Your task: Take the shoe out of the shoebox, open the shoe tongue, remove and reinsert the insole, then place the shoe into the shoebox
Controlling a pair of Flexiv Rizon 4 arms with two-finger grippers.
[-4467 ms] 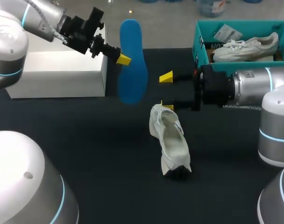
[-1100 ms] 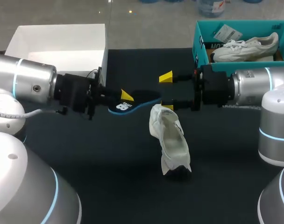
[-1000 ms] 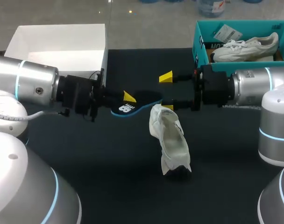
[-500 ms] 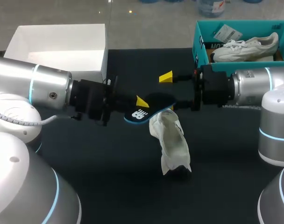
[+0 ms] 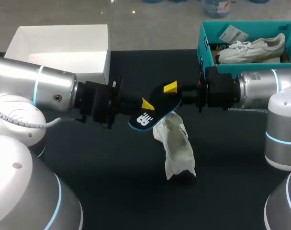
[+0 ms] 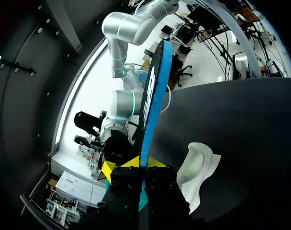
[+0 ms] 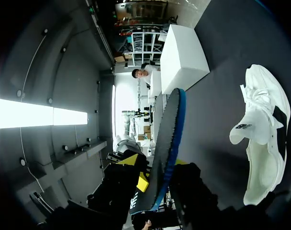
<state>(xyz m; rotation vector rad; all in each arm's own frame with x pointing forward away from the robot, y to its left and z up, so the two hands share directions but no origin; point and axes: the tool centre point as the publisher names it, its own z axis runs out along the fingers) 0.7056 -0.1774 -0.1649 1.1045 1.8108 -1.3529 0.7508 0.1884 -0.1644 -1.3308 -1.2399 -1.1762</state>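
Nearest on the black desk (image 5: 117,167) lies the white shoe (image 5: 176,146), and just above its far end the black-and-blue insole (image 5: 152,112) hangs clear of the desk, pinched by the left end effector (image 5: 144,106) and clamped by the right end effector (image 5: 171,95), with the open white shoebox (image 5: 59,45) farther back.

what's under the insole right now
Beneath the insole lies the far end of the white shoe, on the dark table. The insole covers that end's rim, so whether they touch cannot be seen.
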